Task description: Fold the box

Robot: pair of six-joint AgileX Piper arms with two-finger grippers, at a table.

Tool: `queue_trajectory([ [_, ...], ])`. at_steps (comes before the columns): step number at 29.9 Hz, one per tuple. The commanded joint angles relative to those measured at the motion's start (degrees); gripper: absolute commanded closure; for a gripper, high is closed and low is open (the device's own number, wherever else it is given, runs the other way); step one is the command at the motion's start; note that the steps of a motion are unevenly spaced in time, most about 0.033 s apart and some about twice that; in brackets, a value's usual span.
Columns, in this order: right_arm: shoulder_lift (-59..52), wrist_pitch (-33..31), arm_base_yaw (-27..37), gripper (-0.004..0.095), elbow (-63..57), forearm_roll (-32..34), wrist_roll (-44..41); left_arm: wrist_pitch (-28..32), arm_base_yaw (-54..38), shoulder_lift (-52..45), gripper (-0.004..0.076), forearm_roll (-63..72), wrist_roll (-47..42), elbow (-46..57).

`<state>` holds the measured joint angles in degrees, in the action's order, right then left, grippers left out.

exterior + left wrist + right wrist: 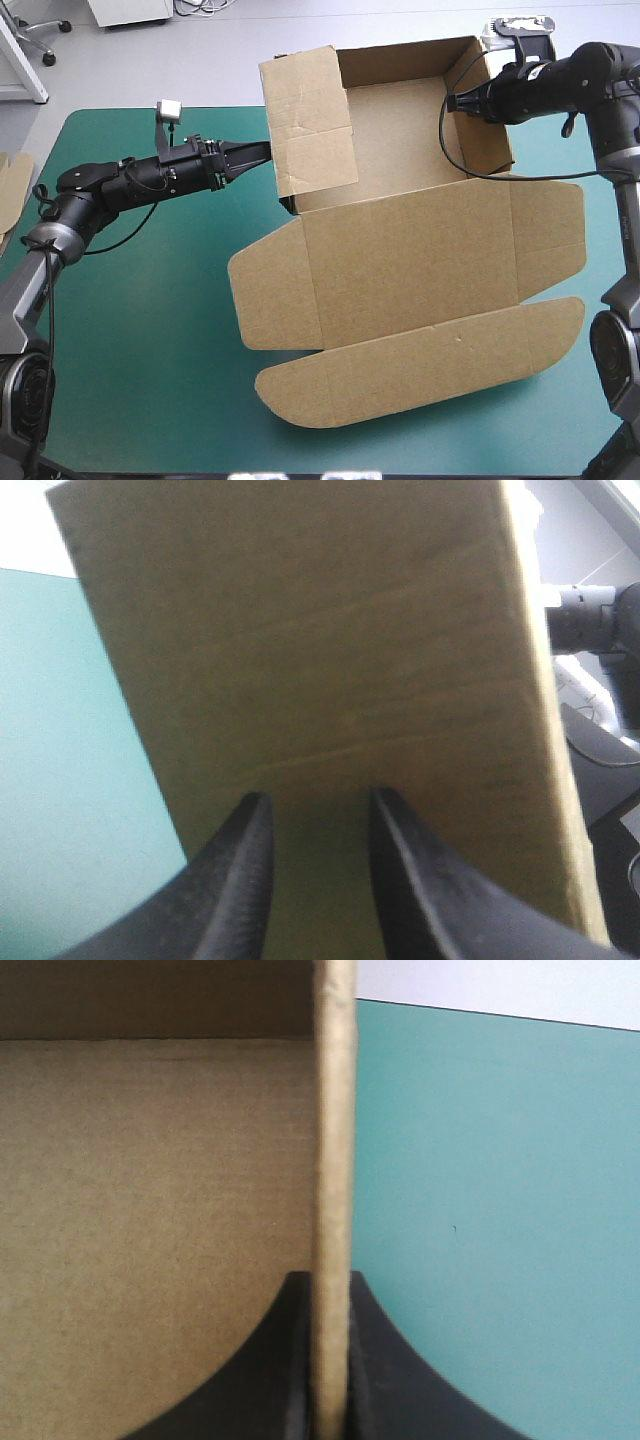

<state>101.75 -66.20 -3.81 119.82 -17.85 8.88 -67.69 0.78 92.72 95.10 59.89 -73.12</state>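
Brown box (400,140), open tray, far-centre on teal-green worktop (140,330). Right end effector (453,101) clenched on its right wall; left end effector (263,152) released, against left wall. Advised: press squarely, walls upright.

the brown box (410,240) sits as an open tray in the upper middle of the frame, walls raised, its lid lying flat toward the lower right, rounded flaps spread.

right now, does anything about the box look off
No damage shows. The box sits skewed on the table, and the wall at the left gripper stands taller than the others, its upper half not yet tucked in.
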Motion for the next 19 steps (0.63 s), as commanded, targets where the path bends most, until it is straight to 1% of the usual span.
queue_trajectory([
  [1,-2.87,2.92,0.65,0.0942,1.69,-2.41,-0.13,-2.61,0.31,-2.31,0.047,8.98,-0.77,-3.18],
  [5,-2.76,3.06,0.65,0.0942,0.68,-2.41,-0.13,-2.61,0.31,-2.31,0.0344,7.93,-0.91,-4.33],
  [6,-2.76,3.06,0.65,0.0942,0.15,-2.41,-0.13,-2.61,0.31,-2.31,0.0323,7.59,-1.64,-4.49],
  [10,-2.76,3.56,0.65,0.0942,-1.47,-2.05,-0.13,-3.04,1.09,-2.31,0.0314,8.02,-2.15,-4.76],
  [16,-2.76,4.19,0.65,0.0942,-1.73,-1.91,-0.13,-0.56,3.24,-2.31,0.0309,7.14,-2.45,-6.22],
  [19,-2.76,4.19,0.65,0.0942,-1.73,-1.38,-0.81,0.37,3.73,-2.31,0.0281,4.99,-2.96,-8.1],
])
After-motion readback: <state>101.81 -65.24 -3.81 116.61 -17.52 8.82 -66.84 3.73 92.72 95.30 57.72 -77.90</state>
